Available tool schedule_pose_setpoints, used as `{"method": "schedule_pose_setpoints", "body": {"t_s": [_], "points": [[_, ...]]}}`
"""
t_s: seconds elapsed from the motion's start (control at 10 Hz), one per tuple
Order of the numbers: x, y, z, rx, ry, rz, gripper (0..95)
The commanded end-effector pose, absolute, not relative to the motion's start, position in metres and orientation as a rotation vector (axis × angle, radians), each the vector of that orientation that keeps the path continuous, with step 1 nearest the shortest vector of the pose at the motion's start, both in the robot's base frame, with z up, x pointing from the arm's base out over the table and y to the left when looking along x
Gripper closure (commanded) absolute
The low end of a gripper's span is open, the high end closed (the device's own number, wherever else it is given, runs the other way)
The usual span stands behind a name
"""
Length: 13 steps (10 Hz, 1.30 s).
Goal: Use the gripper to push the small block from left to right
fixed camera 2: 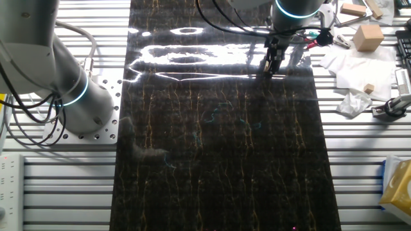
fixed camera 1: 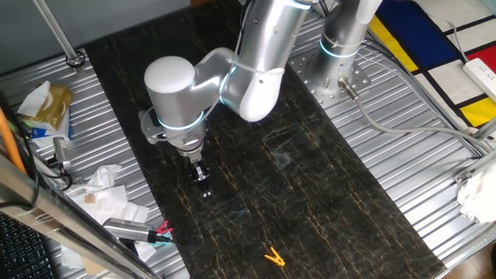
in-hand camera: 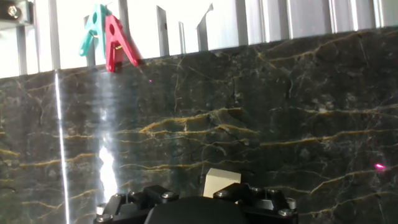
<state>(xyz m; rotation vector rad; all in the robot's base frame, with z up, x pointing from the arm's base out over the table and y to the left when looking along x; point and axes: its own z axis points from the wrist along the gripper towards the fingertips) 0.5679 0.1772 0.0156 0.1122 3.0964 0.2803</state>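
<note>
The end effector point(fixed camera 1: 203, 186) is held low on the counter point(fixed camera 1: 310, 194), the small block point(in-hand camera: 221, 182) at its twelve o'clock for pushing; it is open, but how wide cannot be told.

Tabletop point(fixed camera 1: 434, 147): ribbed bare metal, satin silver. Over it lies a mat point(fixed camera 2: 218, 147) of black marble look with gold veining; smooth and glossy, throwing bright glare streaks in the other fixed view and the hand view. Robot arm point(fixed camera 1: 260, 54): smooth silvery shell, soft sheen, with a glowing teal ring. Gripper point(fixed camera 1: 201, 177): matt black, hard-looking, with small screw heads showing in the hand view. Small block point(in-hand camera: 221, 182): pale, matt, plain faces, wood-like. Red clip point(in-hand camera: 116, 42) and teal clip point(in-hand camera: 94, 28): shiny plastic. Yellow-orange clip point(fixed camera 1: 273, 256): plastic look. Crumpled tissue point(fixed camera 1: 105, 190): white paper, matt, creased.
</note>
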Motion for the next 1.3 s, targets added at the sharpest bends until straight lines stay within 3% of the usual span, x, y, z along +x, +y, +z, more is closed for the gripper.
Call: {"method": "schedule_pose_setpoints", "body": {"t_s": [0.1,1.3], "points": [[0.568,0.182,0.014,0.115,3.091,0.301,19.0],[0.574,0.22,0.021,0.228,3.078,0.384,19.0]]}}
